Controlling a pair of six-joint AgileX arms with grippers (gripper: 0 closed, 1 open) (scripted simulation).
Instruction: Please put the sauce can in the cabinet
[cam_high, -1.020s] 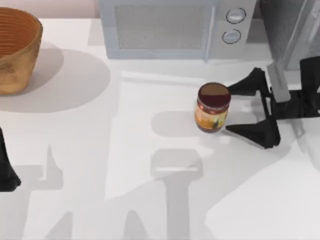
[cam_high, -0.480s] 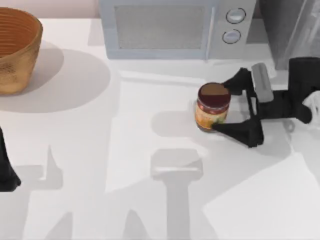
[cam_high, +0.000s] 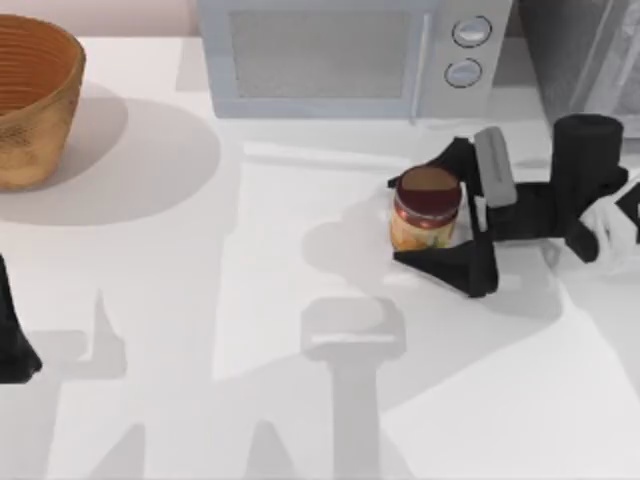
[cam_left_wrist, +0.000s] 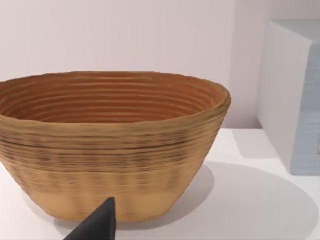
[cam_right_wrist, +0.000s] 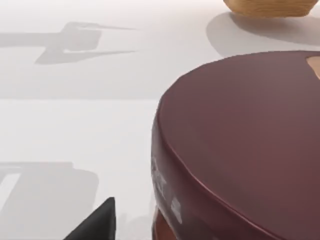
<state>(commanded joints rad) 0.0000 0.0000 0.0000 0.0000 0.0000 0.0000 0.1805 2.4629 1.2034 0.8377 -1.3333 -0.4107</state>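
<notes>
**Pincer straddles the can**

Right pincer (cam_high: 428, 218) reaches in level from the table's right side, its two dark fingers spread wide on either side of the sauce can (cam_high: 426, 207), gripping nothing that I can confirm. That can stands upright on the white table (cam_high: 250, 300), long axis vertical, dark red-brown lid up, just in front of the microwave (cam_high: 340, 55). Behind, at the top right corner, sits the cabinet (cam_high: 575, 55). Left pincer (cam_left_wrist: 95, 225) is parked near the wicker basket (cam_high: 30, 100).

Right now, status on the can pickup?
Right gripper open, fingers straddling sauce can, upright. Left gripper parked at table's left edge. Cabinet behind; path unobstructed.
</notes>
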